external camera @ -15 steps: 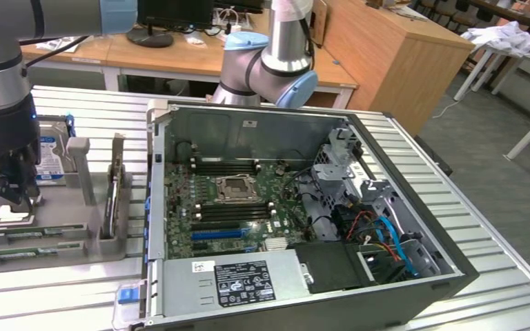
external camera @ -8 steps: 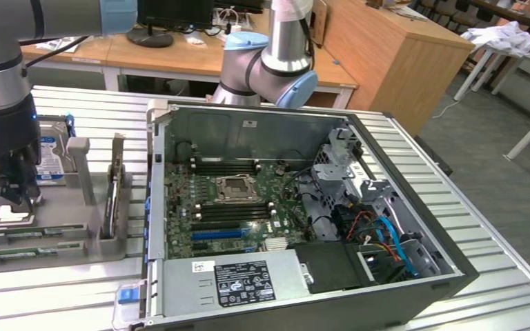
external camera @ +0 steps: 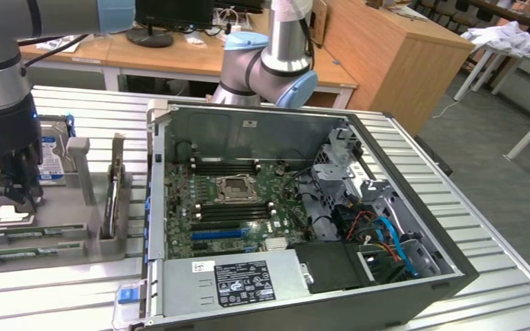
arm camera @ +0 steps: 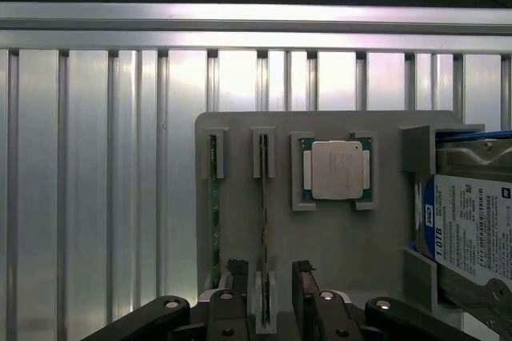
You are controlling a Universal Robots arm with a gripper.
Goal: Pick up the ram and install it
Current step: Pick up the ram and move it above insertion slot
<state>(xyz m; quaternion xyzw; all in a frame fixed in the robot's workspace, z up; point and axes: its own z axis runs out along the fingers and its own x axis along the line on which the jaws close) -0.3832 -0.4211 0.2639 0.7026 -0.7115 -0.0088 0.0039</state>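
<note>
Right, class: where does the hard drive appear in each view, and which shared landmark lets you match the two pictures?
Exterior view: the hard drive lies flat at the exterior view's far left, at the back of the grey holder.
Wrist view: the hard drive sits in the brackets at one end of the holder, beside the processor chip.
Shared landmark: the grey holder with its slots.

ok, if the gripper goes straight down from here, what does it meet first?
Probably the ram, on edge in the gray tray: it lines up with the gap of the open gripper, whose fingers would straddle it. Depth unclear.
</note>
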